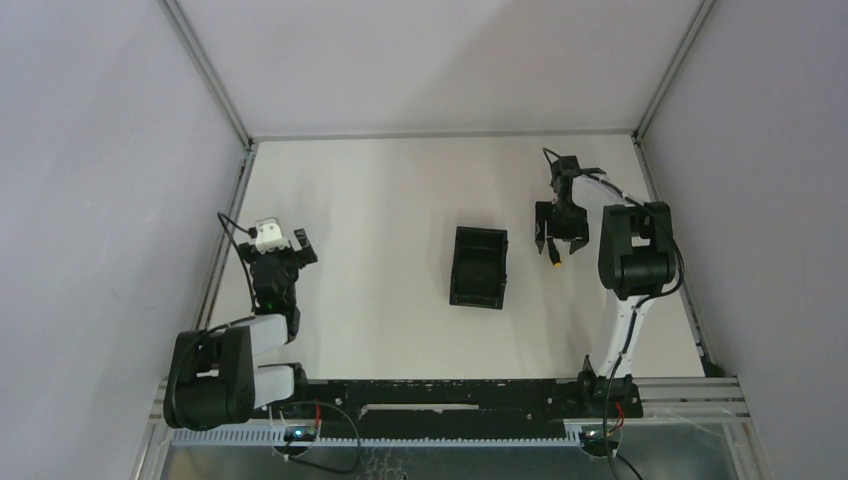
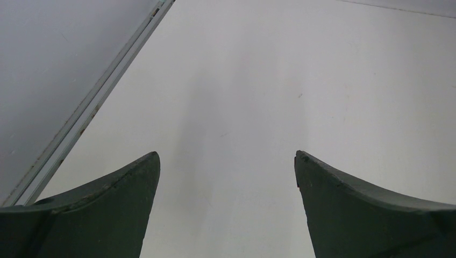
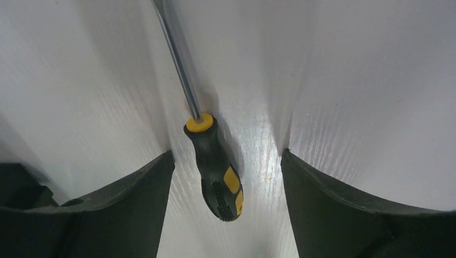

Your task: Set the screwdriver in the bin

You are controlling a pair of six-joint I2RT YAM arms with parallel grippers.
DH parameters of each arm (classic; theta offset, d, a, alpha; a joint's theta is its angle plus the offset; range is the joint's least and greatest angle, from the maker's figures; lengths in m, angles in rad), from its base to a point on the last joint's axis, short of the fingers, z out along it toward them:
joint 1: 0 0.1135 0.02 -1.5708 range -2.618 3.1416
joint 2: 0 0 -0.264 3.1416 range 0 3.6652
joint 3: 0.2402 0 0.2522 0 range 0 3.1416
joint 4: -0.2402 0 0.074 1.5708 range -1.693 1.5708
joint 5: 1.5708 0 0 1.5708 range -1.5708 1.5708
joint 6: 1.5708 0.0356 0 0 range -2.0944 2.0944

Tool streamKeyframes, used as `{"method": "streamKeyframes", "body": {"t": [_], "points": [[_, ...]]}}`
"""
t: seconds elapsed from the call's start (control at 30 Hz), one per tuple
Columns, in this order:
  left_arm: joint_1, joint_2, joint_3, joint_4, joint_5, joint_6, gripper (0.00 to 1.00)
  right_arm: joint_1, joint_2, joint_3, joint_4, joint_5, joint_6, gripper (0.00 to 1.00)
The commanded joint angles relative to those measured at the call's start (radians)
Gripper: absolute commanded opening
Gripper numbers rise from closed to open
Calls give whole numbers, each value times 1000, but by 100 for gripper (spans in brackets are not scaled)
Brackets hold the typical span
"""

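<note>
The screwdriver (image 3: 215, 172) lies flat on the white table, black handle with yellow patches toward the camera, metal shaft running away. My right gripper (image 3: 227, 153) is open and low over it, one finger on either side of the handle, not touching it. From above, the screwdriver's black handle shows between the right gripper's fingers, with its orange collar beyond them. The black bin (image 1: 456, 268) stands empty just left of that gripper. My left gripper (image 1: 287, 245) is open and empty at the table's left side, and nothing lies between its fingers (image 2: 123, 193).
A metal frame rail (image 2: 91, 105) runs along the table's left edge, close to the left gripper. Grey walls enclose the table on three sides. The right arm's upright link (image 1: 635, 250) stands to the right of the screwdriver.
</note>
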Motion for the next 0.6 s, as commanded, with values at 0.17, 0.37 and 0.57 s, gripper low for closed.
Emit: {"method": "streamKeyframes", "body": {"t": [0.17,0.37,0.57], "points": [[-4,-1,53,40,-3,14,100,31,69,9,107,62,-49,46],[-5,-1,53,40,-3,14,100,42,-22,25,28,80,-10,0],[-4,0,53,40,-3,15,100,63,-243,75,-214,96,65,0]]}}
